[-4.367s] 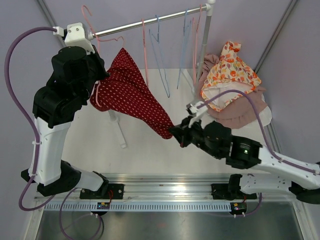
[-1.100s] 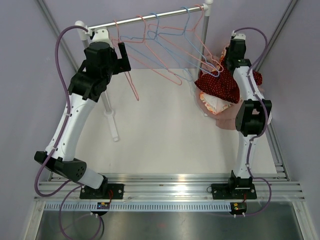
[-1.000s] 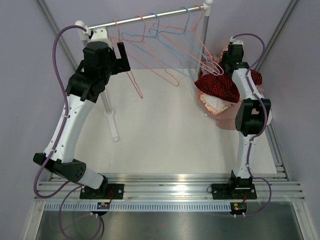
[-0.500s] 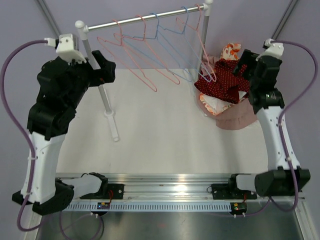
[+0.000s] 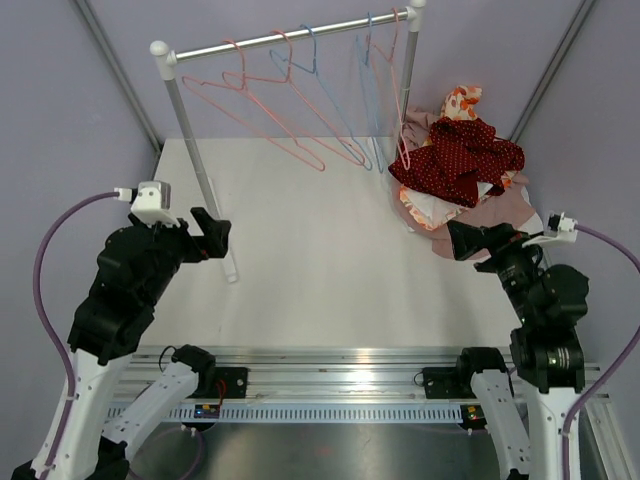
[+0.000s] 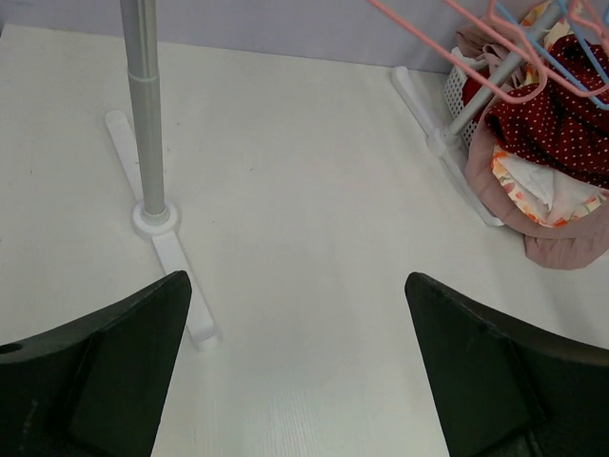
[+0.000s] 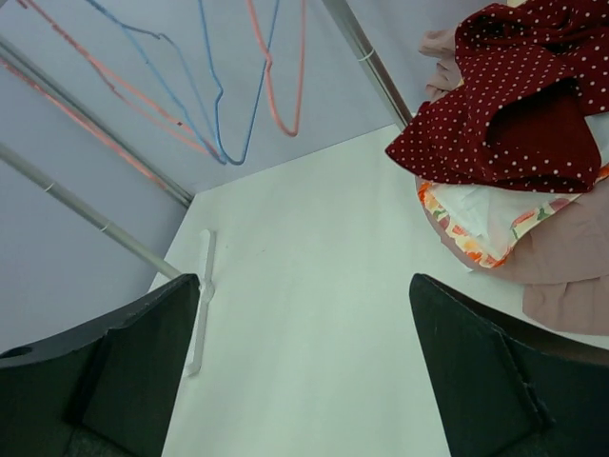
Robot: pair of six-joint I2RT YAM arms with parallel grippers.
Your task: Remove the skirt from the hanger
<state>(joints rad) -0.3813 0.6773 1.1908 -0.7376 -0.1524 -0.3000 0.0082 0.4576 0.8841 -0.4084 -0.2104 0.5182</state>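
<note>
The red skirt with white dots [image 5: 462, 158] lies crumpled on top of the clothes pile at the back right, also seen in the left wrist view [image 6: 561, 119] and the right wrist view [image 7: 519, 105]. It is off the hangers. Several bare pink and blue wire hangers [image 5: 300, 110] hang from the rail [image 5: 280, 38]. My left gripper [image 5: 212, 235] is low on the left near the rack post, open and empty [image 6: 296, 286]. My right gripper [image 5: 468, 240] sits in front of the pile, apart from it, open and empty [image 7: 304, 283].
Under the skirt lie a floral garment [image 5: 462, 100] and a pink garment [image 5: 490, 225]. The rack's left post [image 5: 195, 160] and its white foot [image 6: 157, 257] stand close ahead of the left gripper. The right post [image 5: 405, 90] stands beside the pile.
The right gripper let go of the skirt on the pile, opened, and drew back toward the near edge. The left arm dropped from the rail to low on the left. The hangers swung.
</note>
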